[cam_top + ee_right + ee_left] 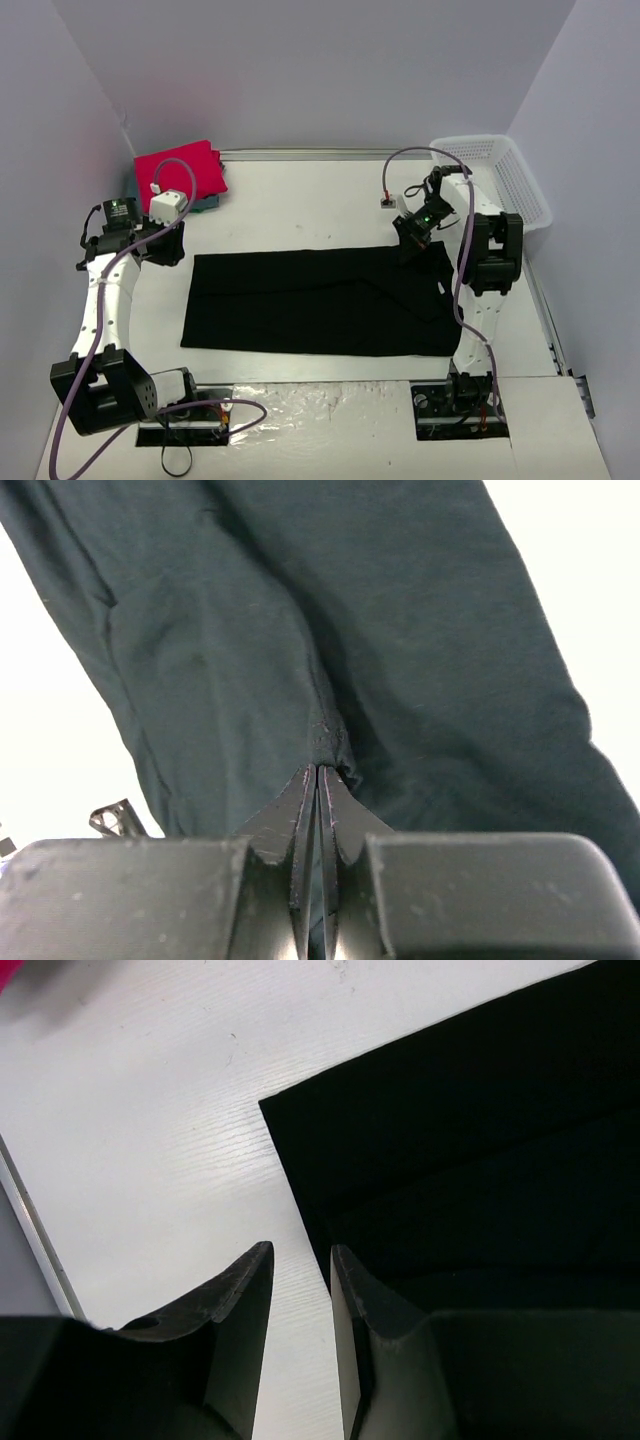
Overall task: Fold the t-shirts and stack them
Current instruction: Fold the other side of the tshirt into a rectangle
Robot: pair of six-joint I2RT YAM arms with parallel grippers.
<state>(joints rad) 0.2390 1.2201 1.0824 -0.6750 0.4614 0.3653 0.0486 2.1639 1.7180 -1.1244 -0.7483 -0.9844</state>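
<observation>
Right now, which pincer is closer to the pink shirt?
Left. The left pincer hangs open close by the pink shirt; the right pincer is far off to the right, pinching the black shirt.

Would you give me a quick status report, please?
Right gripper shut on black t-shirt. Left gripper open, empty, at shirt's edge. Nothing in the way.

Your black t-shirt (pixel 320 300) lies flat on the desk (pixel 300 200) as a wide, plain rectangle spread between the two claws. Its far right corner is bunched into a small ridge, pinched in your right claw (pixel 320 772). Its far left corner lies just ahead and to the right of your left claw (pixel 300 1255), not between the fingers. Beyond the left claw, the red-pink t-shirt (pixel 182 170) rests folded on the teal-blue t-shirt (pixel 207 203), of which only an edge shows.
</observation>
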